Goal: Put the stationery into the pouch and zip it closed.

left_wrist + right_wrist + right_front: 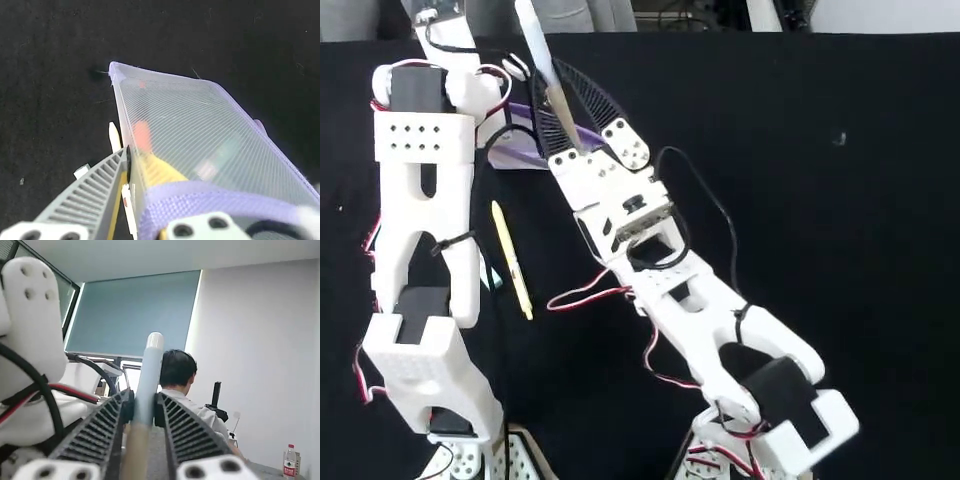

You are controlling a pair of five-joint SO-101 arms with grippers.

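My right pincer [142, 412] pinches a pen [149, 375] by its barrel; I judge it light, stiff and slick. My left pincer [137, 172] clamps the floppy mesh pouch [200, 135] by its rim, at eleven o'clock on the table [820, 250].

Black tabletop [840, 250], white wall [260, 350], teal blind [130, 310]

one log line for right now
left end effector: holds pouch | right end effector: holds white-capped pen | yellow pen: on table
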